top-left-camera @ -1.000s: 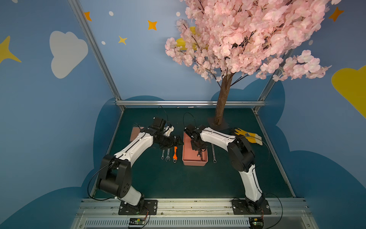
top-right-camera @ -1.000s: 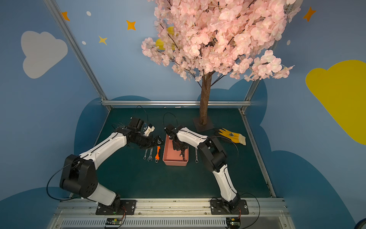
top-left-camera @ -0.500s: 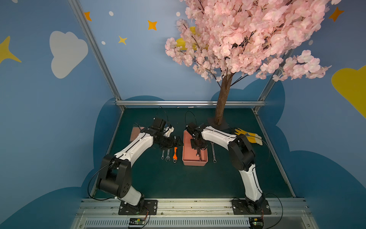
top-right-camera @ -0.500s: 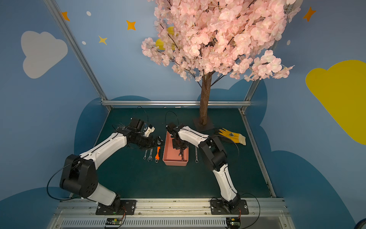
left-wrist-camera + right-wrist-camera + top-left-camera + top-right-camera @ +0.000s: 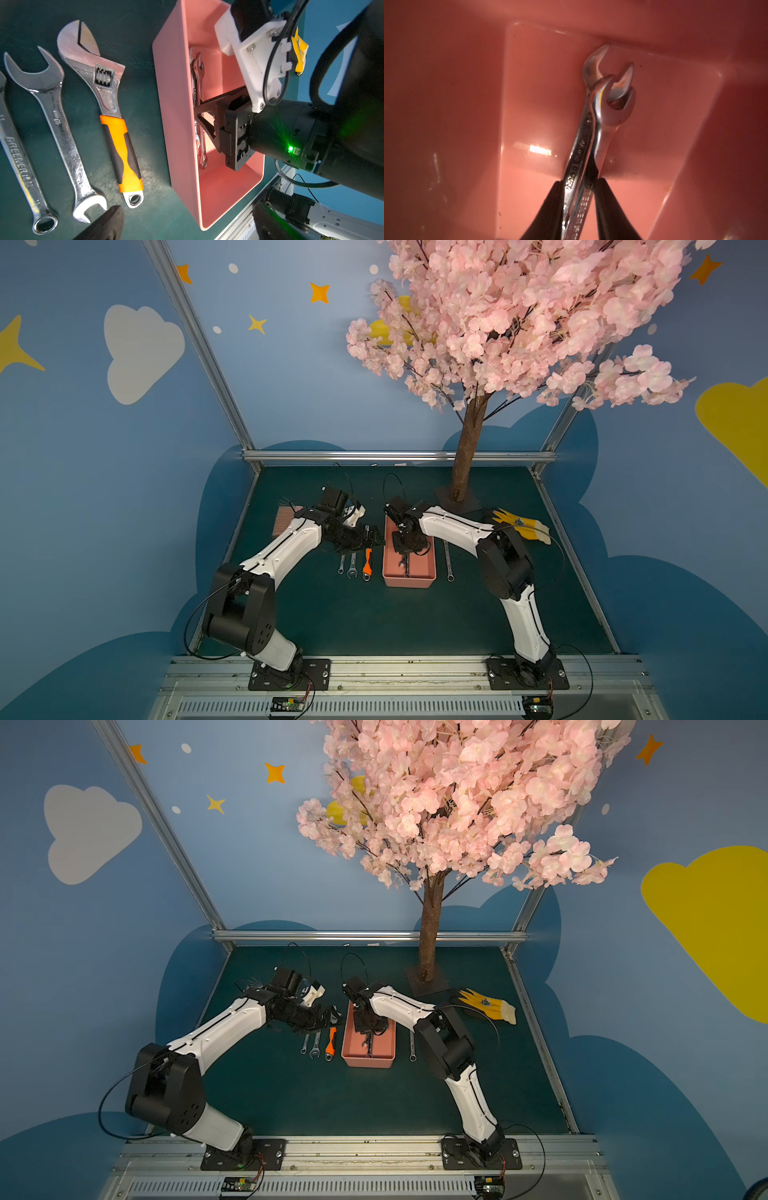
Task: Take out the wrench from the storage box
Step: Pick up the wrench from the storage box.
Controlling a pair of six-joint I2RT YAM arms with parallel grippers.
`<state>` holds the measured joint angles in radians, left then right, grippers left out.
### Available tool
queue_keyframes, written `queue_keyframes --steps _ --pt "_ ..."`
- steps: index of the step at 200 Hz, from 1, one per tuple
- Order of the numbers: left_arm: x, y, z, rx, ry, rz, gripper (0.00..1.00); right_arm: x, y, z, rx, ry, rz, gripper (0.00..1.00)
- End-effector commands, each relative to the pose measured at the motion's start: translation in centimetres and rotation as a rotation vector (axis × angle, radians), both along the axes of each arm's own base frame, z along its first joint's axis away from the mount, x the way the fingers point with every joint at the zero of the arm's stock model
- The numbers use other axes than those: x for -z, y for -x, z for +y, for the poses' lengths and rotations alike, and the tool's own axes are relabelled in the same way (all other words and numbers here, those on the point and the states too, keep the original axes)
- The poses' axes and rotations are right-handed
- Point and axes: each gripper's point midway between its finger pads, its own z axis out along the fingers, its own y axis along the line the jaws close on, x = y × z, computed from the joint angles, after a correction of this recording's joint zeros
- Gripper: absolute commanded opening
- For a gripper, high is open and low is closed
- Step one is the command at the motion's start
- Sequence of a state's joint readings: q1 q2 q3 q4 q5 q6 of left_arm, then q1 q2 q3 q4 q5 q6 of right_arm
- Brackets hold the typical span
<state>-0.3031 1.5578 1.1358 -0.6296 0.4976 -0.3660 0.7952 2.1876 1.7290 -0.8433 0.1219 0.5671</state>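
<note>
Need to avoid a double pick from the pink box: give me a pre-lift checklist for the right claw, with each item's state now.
1. Right claw closed on metal: ok, its fingers press the shafts.
2. Only one wrench gripped: not ok, two wrenches sit stacked between the fingers.
3. Wrench heads free of the storage box end wall: cannot tell, one head lies at the corner where floor meets wall.
4. Left claw out of the way: ok, open and outside the box, beside its wall.
5. Set-down room: ok, bare mat between the box and the arm bases.
</note>
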Motion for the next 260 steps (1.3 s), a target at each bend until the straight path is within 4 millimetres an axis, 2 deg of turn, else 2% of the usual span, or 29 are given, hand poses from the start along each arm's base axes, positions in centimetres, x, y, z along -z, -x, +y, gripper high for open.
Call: queue_keyframes --steps 1,74,90,132,172,207,260 --pt "0.5 0.2 0.0 0.01 0.0 0.023 1.0 -1.1 0.0 -1.7 0.016 0.042 -0.013 0.3" --pt "0.4 0.3 0.1 0.009 -0.005 0.022 1.0 1.7 0.7 -1.3 0.05 -0.002 0.073 0.3" --pt "0.4 0.4 0.2 0.01 -0.006 0.022 1.0 2.3 0.9 -1.8 0.067 0.0 0.09 0.3" --pt "0.5 0.4 0.1 0.012 -0.005 0.024 1.0 1.1 0.6 -3.6 0.049 0.122 0.044 0.3" --pt "0.5 0.3 0.1 0.011 -0.005 0.023 1.0 2.7 0.9 -3.4 0.047 0.128 0.082 0.31" --pt "0.5 0.4 0.2 0.012 -0.008 0.024 1.0 4.4 1.7 -2.0 0.064 0.052 0.138 0.32" --pt "0.6 0.2 0.1 0.015 -0.003 0.03 1.0 5.8 2.1 -2.1 0.086 0.061 0.161 0.28"
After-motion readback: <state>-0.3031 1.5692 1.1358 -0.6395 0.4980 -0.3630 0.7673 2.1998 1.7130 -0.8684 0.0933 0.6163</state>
